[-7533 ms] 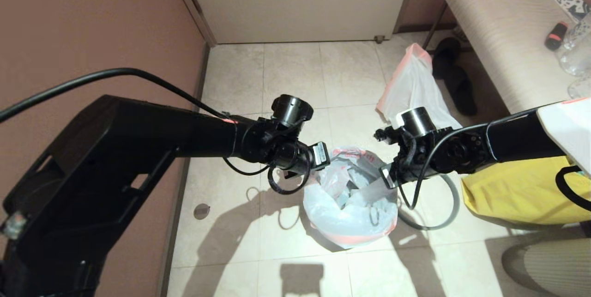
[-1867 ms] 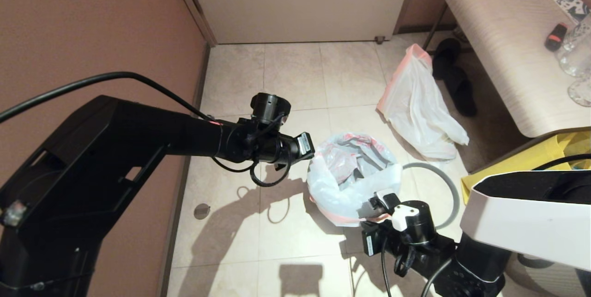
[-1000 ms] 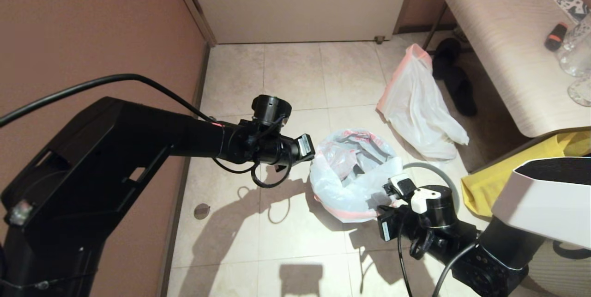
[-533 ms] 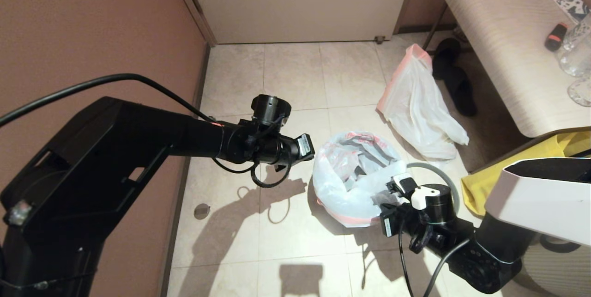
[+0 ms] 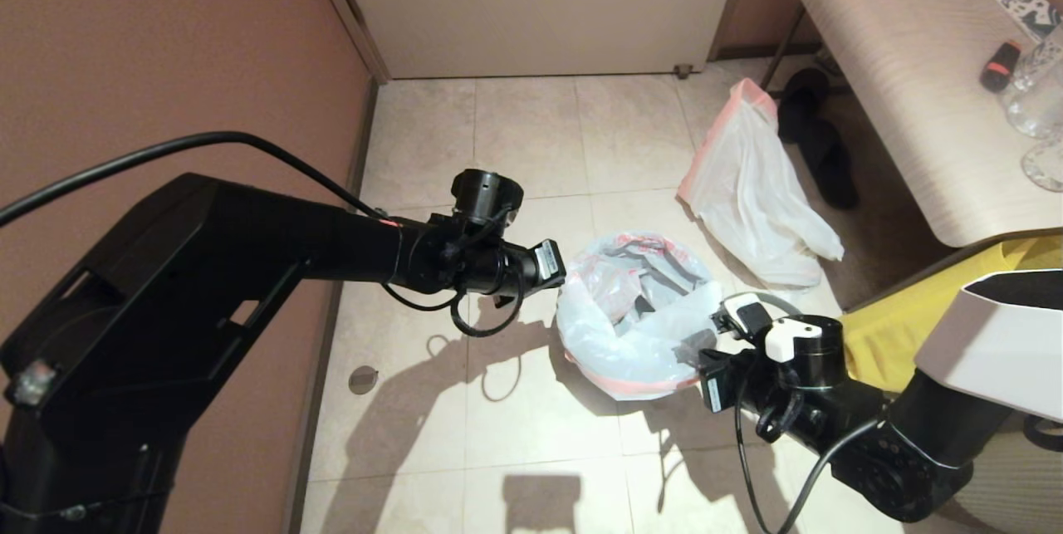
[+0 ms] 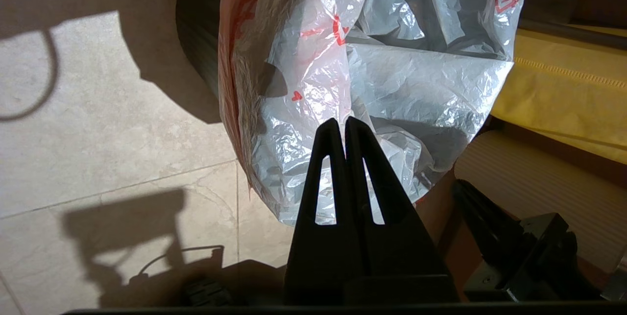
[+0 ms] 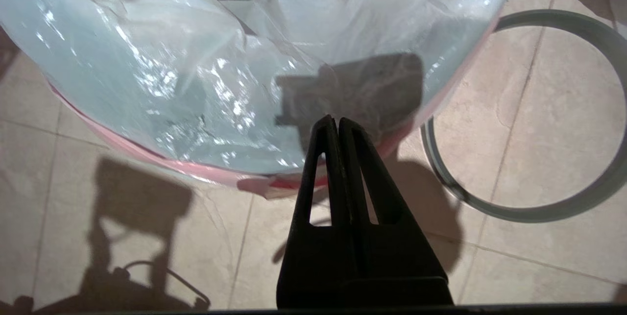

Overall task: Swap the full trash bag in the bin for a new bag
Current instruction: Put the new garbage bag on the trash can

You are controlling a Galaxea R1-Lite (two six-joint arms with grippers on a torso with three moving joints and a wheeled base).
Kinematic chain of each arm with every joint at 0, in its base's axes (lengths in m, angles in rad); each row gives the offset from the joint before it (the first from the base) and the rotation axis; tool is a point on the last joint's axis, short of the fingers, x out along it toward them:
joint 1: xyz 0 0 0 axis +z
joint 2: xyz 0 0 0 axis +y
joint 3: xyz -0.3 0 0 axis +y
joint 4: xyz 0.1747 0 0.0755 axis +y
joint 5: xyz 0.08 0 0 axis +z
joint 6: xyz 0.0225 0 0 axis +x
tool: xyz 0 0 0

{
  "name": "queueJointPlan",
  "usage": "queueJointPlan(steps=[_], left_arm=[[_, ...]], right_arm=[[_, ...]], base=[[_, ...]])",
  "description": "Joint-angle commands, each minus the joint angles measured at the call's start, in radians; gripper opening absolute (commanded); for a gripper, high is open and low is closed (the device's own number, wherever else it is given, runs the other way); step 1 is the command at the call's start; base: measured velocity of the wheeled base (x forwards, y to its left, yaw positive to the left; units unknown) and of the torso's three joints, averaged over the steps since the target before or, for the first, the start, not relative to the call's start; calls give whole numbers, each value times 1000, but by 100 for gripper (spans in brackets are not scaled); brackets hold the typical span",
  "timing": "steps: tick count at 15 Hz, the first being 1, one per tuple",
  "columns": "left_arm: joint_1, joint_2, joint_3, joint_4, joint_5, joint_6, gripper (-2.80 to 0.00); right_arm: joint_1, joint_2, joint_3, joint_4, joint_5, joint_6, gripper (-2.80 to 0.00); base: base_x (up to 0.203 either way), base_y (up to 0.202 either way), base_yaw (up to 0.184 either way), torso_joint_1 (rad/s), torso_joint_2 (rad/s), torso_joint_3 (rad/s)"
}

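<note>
Black arms with looped black cables, white right-arm shell (image 5: 988, 351), tapered slotted black fingers (image 7: 321, 168).

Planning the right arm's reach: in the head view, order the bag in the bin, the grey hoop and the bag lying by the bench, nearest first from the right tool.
1. new bag, lining the bin, at the right tool.
2. grey hoop, on the floor just behind that tool.
3. full trash bag, farther back by the bench.

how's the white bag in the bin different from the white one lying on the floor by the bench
The new bag is spread open over the bin, its edge folded down outside; the full trash bag lies slumped on the tiles. The new bag carries large red characters; the full trash bag's sides look plain. Both are thin translucent white plastic with a pink-red edge.
</note>
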Motion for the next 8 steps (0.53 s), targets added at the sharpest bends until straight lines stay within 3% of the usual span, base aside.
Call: queueJointPlan(steps=[1,4,8], left_arm=[[1,-4,-1,1,-1,-4,-280],[3,-12,0,1,-1,-8,-280],[15,-26,-1,1,-3,-10,-280]], right_arm=[[-12,-15,23,-7,19,-44,-280],[-44,17,33,-4,25,-120,-280],[-47,101,24,-21,41,-123,-280]], base=[[0,0,0,0,0,0],[0,0,0,0,0,0],[0,0,0,0,0,0]])
